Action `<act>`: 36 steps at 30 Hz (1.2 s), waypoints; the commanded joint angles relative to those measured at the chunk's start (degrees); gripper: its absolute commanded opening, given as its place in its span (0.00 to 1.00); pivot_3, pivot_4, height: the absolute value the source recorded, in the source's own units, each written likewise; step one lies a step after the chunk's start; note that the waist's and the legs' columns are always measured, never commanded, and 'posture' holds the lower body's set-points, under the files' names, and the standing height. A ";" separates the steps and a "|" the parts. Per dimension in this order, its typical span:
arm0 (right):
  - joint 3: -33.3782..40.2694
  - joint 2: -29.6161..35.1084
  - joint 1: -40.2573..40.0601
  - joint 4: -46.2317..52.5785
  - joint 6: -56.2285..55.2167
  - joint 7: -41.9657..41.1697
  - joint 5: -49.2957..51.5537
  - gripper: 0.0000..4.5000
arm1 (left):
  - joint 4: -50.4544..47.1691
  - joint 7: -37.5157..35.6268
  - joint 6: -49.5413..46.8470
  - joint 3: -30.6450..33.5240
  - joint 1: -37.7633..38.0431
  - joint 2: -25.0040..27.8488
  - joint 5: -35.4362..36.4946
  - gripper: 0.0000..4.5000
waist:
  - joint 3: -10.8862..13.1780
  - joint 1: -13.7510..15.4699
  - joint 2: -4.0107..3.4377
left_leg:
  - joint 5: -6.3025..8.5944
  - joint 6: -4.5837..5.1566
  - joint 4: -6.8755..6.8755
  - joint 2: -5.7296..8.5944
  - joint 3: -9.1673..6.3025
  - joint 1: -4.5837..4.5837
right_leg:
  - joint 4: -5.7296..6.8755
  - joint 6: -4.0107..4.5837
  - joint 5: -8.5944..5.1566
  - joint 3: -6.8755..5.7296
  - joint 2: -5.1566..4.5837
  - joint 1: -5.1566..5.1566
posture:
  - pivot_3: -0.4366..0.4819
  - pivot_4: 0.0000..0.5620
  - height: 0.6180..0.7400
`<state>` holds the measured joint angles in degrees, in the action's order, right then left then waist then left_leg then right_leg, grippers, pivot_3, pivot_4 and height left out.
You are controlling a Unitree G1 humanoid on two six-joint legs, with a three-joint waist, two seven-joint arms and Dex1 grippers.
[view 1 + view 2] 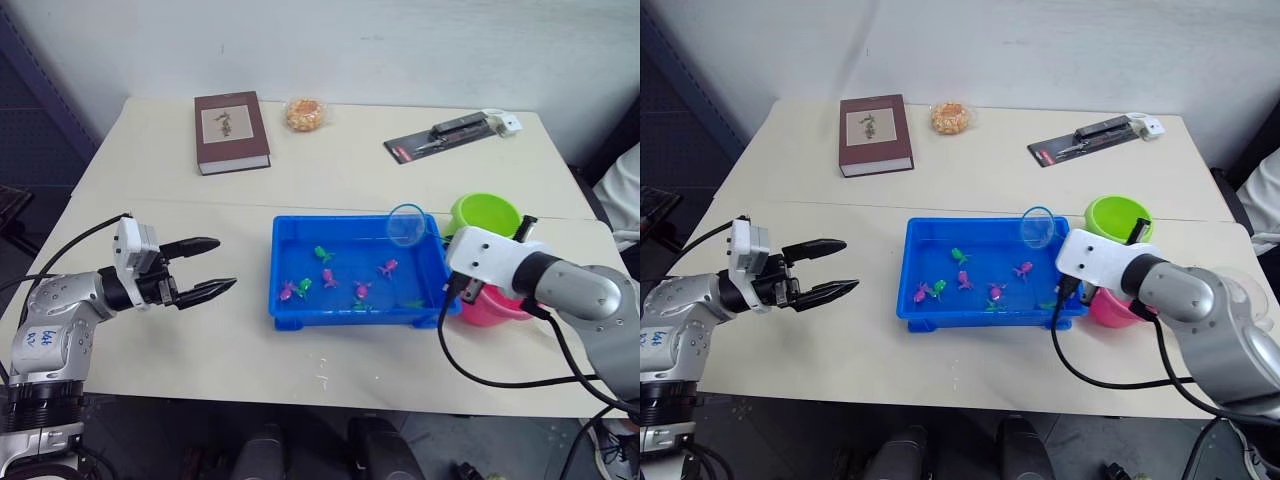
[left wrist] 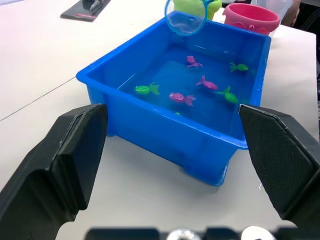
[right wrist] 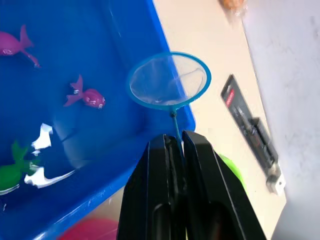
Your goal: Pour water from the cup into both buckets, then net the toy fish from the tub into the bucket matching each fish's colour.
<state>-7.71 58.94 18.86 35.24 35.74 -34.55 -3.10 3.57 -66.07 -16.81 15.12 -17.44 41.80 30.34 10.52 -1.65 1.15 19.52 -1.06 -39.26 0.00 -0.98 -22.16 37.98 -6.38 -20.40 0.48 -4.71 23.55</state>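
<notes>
Over the far right corner of the tub (image 1: 285, 305), the net (image 3: 169, 81) hung with its blue hoop above the rim, its thin handle pinched between the closed fingers of the right gripper (image 3: 176, 150). That grip, low on the handle, appeared chosen to let the hoop sweep down into the water. Below it, pink and green toy fish (image 1: 325, 277) lay scattered across the tub's floor, none yet netted. The lime green bucket (image 1: 486, 213) and the pink bucket (image 1: 492, 305) stood just beside the tub's right end, seemingly kept close for short transfers. The left gripper (image 1: 206, 268) hovered well left of the tub, fingers spread and empty, apparently on standby. Farther back on the table (image 1: 150, 150) sat a maroon book (image 1: 231, 130), a wrapped snack (image 1: 305, 113) and a carded tool (image 1: 455, 133).
</notes>
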 commanded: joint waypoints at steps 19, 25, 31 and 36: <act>-7.60 -2.81 6.80 -3.91 -0.06 -5.24 -14.87 0.00 | 0.10 -4.02 -1.80 -8.10 -8.75 2.84 -2.50 0.99 | 0.00 0.05 0.00 | -0.03 0.04 0.04 0.13 -0.01 -0.02 | 0.09 0.00 0.00 -0.02 0.04 -0.01 | 0.48 0.27 1.00; -8.86 -2.39 4.64 -3.65 1.06 -8.05 -18.08 0.00 | -2.92 -1.16 -3.57 -9.93 -9.83 1.04 -2.85 0.99 | 0.00 -0.09 0.00 | -0.04 0.04 0.02 0.12 0.00 -0.01 | 0.18 0.00 0.00 0.00 0.05 0.02 | 0.48 0.27 1.00; -10.53 -2.70 2.73 -5.68 -0.63 -7.81 -23.87 0.00 | -4.46 0.20 -4.53 -10.62 -10.61 -0.04 -2.78 0.99 | 0.00 -0.01 0.00 | -0.04 0.04 0.01 0.14 0.01 -0.01 | 0.23 0.00 0.00 0.00 0.06 0.02 | 0.48 0.27 1.00; -11.69 -4.00 3.29 -7.99 -2.58 -9.00 -26.63 0.00 | -5.23 0.33 -4.50 -10.44 -9.94 -0.35 -2.56 0.99 | 0.00 -0.07 0.00 | -0.05 0.04 0.00 0.14 0.01 -0.01 | 0.24 0.00 0.00 0.00 0.09 0.03 | 0.48 0.27 1.00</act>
<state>-19.90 55.09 21.43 26.55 34.03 -43.22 -28.24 0.52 -65.87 -21.55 3.92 -26.85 41.31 27.07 10.52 -1.72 1.15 19.47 -1.02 -39.27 0.14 -0.97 -22.17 38.23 -6.38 -20.40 0.48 -4.62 23.59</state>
